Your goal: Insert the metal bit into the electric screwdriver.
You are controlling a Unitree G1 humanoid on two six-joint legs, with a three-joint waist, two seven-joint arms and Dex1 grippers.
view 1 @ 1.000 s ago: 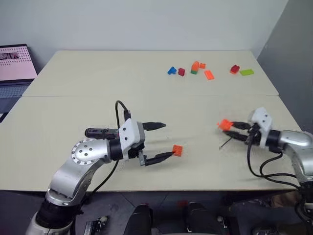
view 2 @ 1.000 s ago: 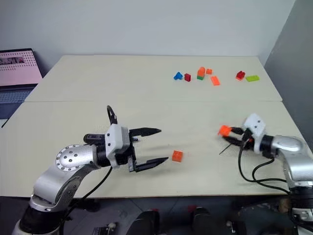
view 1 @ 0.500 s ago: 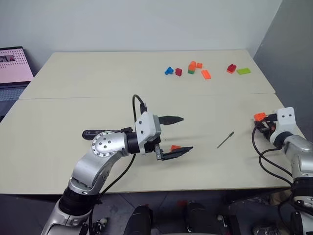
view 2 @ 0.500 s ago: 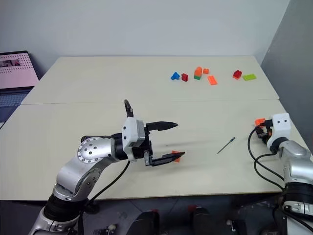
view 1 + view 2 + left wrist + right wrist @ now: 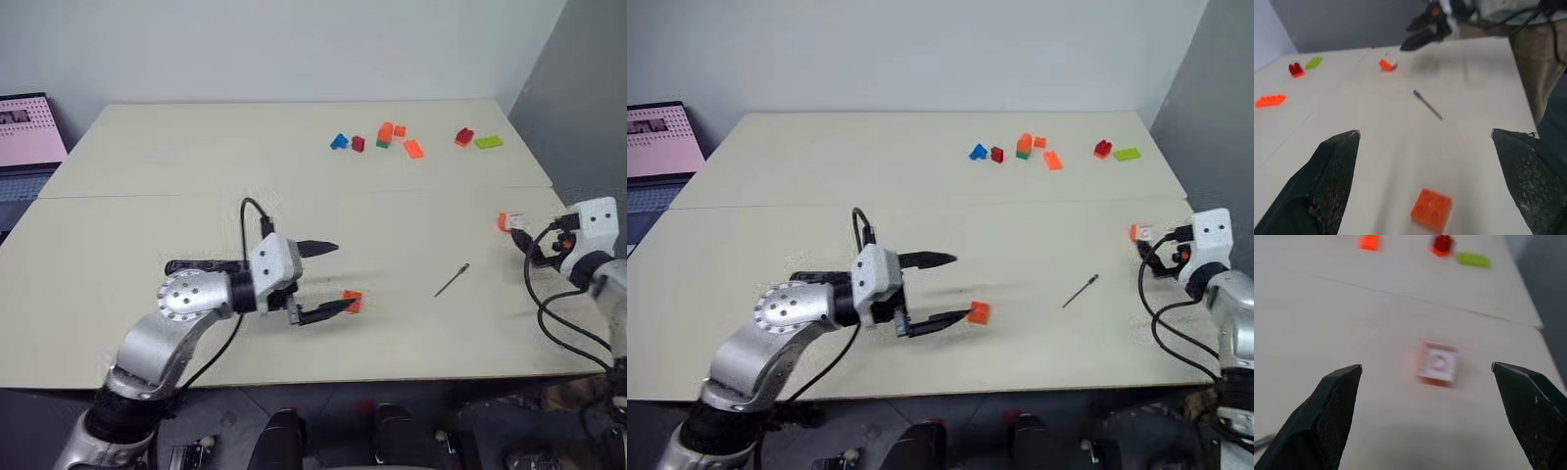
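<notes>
The right gripper (image 5: 1156,245) has released the small orange block (image 5: 1140,232), which now lies on the counter (image 5: 774,176) at the far right; its fingers are spread, empty. The metal bit (image 5: 1080,291) lies free, left of it. The left gripper (image 5: 945,289) is level, fingers spread, the near one raised well clear of an orange brick (image 5: 979,312). The electric screwdriver lies behind the left arm, partly hidden.

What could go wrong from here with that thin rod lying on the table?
The metal bit lies flat on the table, held by neither tool, so thick fingers may struggle to pinch it and could roll it toward the near edge. The orange brick lies well below the left tool's raised fingers and could get nudged. The right tool stands open near the table's right edge, beside a small orange block.
</notes>
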